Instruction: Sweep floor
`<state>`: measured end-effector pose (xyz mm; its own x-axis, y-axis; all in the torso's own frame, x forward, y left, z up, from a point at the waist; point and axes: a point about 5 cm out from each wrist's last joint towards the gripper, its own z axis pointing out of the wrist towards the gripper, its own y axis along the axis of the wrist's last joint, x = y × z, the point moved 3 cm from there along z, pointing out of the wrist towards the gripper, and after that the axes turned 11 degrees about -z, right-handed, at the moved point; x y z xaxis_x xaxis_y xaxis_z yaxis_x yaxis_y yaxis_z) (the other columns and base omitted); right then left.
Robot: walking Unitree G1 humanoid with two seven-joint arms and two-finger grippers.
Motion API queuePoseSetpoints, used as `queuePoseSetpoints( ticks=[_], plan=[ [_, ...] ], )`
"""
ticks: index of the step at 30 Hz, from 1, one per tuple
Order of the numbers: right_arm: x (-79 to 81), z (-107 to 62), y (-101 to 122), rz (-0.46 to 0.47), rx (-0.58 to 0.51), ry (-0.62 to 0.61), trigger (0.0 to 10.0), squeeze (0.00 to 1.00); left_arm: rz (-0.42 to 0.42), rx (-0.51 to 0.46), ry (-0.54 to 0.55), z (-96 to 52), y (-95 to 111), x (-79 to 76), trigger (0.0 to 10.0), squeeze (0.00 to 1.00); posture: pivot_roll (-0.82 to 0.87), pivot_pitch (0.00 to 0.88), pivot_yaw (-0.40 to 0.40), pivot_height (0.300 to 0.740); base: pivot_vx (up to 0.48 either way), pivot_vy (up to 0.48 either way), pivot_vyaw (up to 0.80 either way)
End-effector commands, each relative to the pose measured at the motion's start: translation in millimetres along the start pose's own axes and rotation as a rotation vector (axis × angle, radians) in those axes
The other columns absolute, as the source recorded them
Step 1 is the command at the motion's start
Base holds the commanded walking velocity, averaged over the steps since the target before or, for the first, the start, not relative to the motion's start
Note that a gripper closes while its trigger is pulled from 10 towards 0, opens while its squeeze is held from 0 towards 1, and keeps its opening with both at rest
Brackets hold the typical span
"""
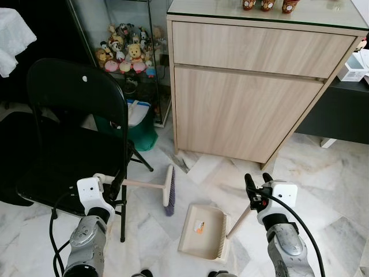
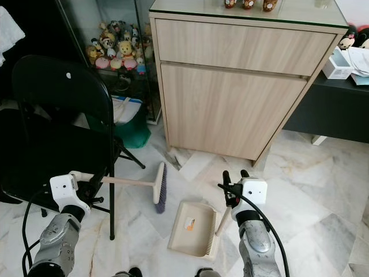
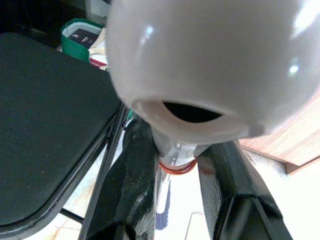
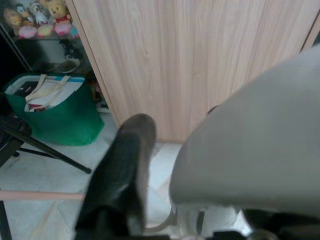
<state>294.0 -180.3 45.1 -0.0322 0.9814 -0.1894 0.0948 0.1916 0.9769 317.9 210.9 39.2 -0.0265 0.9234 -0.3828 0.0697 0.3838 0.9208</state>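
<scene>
The broom (image 1: 164,187) lay low over the marble floor (image 1: 323,173), its pale wooden handle running left to the left gripper (image 1: 117,186), whose jaws were pinched on the handle near its rounded end. Its brush head, with purple bristles, stood on edge just left of the dustpan (image 1: 202,228). The dustpan was beige plastic, flat and scoop-shaped with a ribbed right edge and a small orange label, and it rested on the floor in the middle foreground. Its thin wooden handle rose to the right into the right gripper (image 1: 258,186), whose jaws were open.

A black folding chair (image 1: 69,133) with a padded seat stood close on the left, its metal leg touching or just beside the broom handle, crowding the left arm. Beyond it sat a green bag (image 1: 138,124) with white straps, and farther back a glass case held small plush toys (image 1: 124,55). A light wood cabinet (image 1: 248,98) with a glass top stood far centre, directly past the dustpan. To the right was a dark low worktop (image 1: 340,112) carrying a white box (image 1: 353,69).
</scene>
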Motion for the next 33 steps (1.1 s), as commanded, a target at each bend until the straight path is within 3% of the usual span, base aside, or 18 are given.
queuePoseSetpoints(
  ticks=[1,13,26,27,29,30,33],
  plan=[
    [-0.1,-4.0,-9,-0.003,0.035,0.000,0.0,0.00,0.003,0.081,0.019,-7.1,-18,3.9,10.0,0.00,-0.20,0.204,-0.001,0.740,0.000,0.000,0.00],
    [-0.9,-4.7,-14,-0.017,0.059,-0.013,0.0,0.00,0.002,0.096,0.023,-8.2,-21,6.5,10.0,0.00,-0.19,0.207,0.001,0.740,0.000,0.000,0.00],
    [-22.5,-10.3,-1,-0.032,0.011,-0.151,0.0,0.00,0.007,0.110,0.025,-6.9,-23,8.8,10.0,0.00,-0.20,0.199,0.020,0.740,0.000,0.000,0.00],
    [-25.3,-12.1,2,-0.032,0.002,-0.170,2.4,0.00,0.008,0.112,0.024,-6.4,-23,9.0,10.0,0.00,-0.21,0.196,0.024,0.740,0.000,0.000,0.00],
    [-26.8,-13.1,5,-0.029,-0.007,-0.181,2.4,0.00,0.009,0.113,0.023,-6.1,-23,9.1,10.0,0.00,-0.21,0.196,0.024,0.740,0.000,0.000,0.00],
    [-28.4,-15.2,9,-0.034,-0.024,-0.189,10.0,0.00,0.010,0.114,0.021,-5.5,-22,8.9,10.0,0.00,-0.21,0.195,0.027,0.740,0.000,0.000,0.00],
    [-33.5,-21.9,20,-0.070,-0.070,-0.220,10.0,0.00,0.012,0.115,0.016,-3.1,-21,8.2,10.0,0.00,-0.21,0.189,0.033,0.740,0.000,0.000,0.00]
  ],
)
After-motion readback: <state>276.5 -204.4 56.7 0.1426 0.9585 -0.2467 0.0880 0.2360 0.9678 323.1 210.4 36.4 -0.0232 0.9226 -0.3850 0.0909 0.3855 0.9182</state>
